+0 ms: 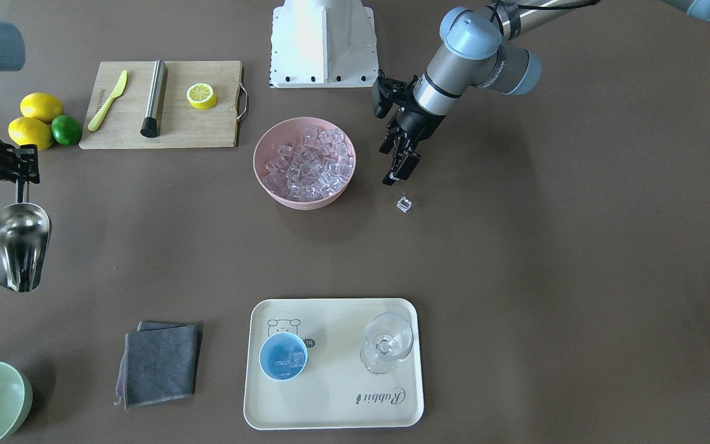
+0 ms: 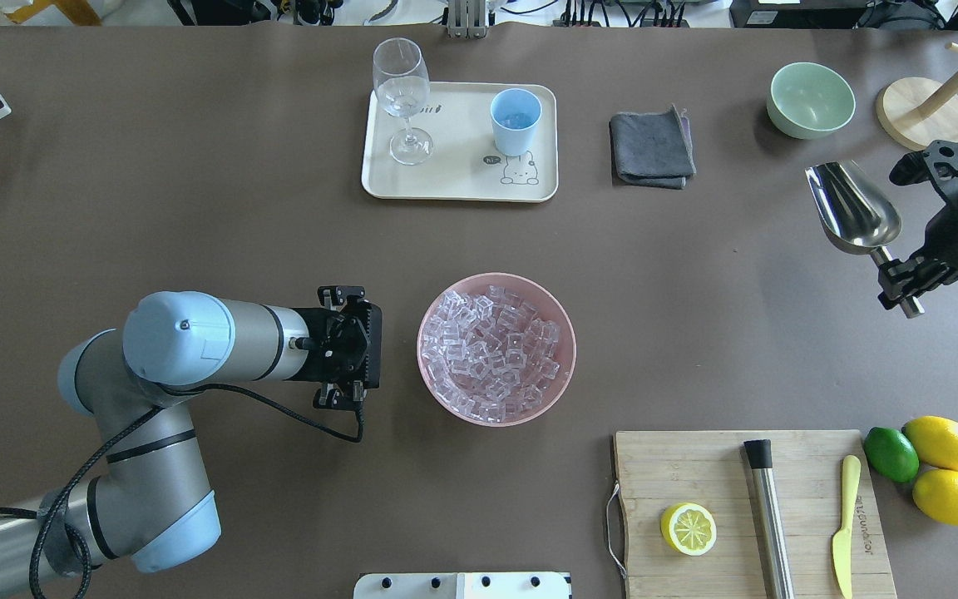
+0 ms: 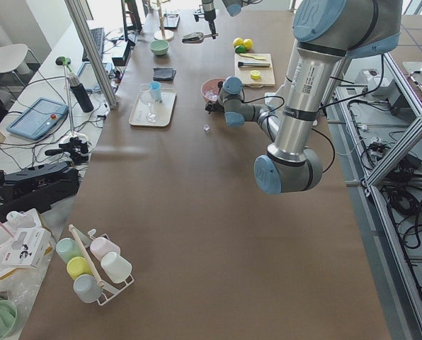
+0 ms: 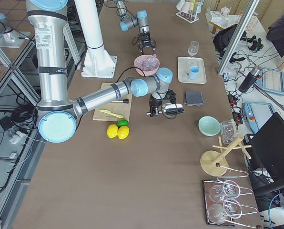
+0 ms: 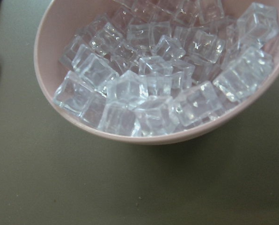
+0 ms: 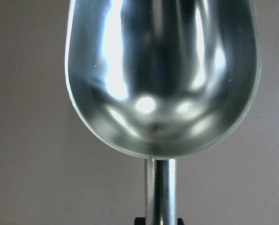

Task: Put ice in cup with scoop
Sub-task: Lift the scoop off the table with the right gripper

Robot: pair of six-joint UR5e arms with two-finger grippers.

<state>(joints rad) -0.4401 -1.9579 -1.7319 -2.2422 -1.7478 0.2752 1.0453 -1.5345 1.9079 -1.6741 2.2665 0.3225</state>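
I see the scoop (image 6: 163,79) as mirror-polished steel, the ice (image 5: 144,89) glassy clear, its bowl (image 5: 48,42) matt, probably plastic; board (image 2: 695,466) bare wood.

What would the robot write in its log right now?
right end effector: holds scoop | scoop: empty | cup: on tray, some ice inside | stray ice cube: on table by left end effector
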